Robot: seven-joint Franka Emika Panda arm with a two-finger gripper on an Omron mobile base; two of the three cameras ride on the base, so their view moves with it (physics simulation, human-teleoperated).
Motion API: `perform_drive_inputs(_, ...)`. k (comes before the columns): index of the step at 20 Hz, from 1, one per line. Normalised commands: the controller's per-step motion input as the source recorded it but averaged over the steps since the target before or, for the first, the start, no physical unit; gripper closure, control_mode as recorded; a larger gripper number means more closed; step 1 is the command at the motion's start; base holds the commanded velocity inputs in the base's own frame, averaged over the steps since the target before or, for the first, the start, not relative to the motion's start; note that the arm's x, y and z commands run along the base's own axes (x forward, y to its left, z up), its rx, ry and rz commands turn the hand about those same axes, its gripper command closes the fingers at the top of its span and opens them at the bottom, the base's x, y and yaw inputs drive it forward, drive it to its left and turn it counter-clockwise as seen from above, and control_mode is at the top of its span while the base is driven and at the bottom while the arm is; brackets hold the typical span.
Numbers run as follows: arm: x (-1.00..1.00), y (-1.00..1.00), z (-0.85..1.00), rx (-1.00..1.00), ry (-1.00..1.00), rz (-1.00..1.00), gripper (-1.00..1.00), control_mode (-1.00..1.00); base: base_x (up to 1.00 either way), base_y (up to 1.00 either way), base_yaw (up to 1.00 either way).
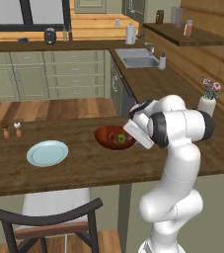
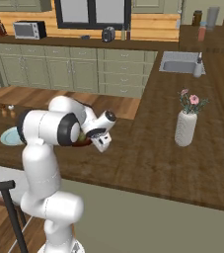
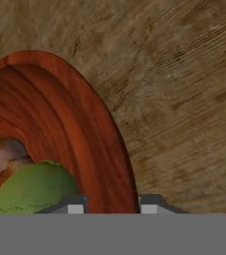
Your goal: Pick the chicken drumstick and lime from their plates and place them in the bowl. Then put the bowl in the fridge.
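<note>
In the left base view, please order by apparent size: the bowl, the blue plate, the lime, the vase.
1-2. Bowl and blue plate: they look alike, and the arm hides part of the bowl.
3. Vase.
4. Lime.

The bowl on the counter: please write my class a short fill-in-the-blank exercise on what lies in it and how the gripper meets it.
1. The lime lies inside the ____.
2. Beside the lime in the bowl rests the chicken ____.
3. The gripper has one fingertip on each side of the bowl's ____.
4. The pale blue plate on the counter is ____.

Missing words: bowl; drumstick; rim; empty
</note>
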Motion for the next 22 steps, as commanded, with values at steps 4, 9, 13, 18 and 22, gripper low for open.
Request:
perform_drive_inputs(4, -0.23, 0.25, 0.77, -0.10, -0.02, -0.33, 1.00, -1.00, 0.00, 0.00, 0.00)
perform_drive_inputs(9, -0.34, 0.27, 0.95, -0.11, 0.03, -0.44, 1.00, -1.00, 0.00, 0.00, 0.00)
perform_drive_inputs(13, -0.66, 0.07, 0.73, -0.06, 0.00, -0.52, 1.00, -1.00, 0.00, 0.00, 0.00)
perform_drive_inputs(18, -0.12, 0.00, 0.62, -0.01, 0.18, -0.64, 1.00, -1.00, 0.00, 0.00, 0.00)
perform_drive_inputs(22, -0.55, 0.11, 0.77, 0.09, -0.03, -0.51, 1.00, -1.00, 0.00, 0.00, 0.00)
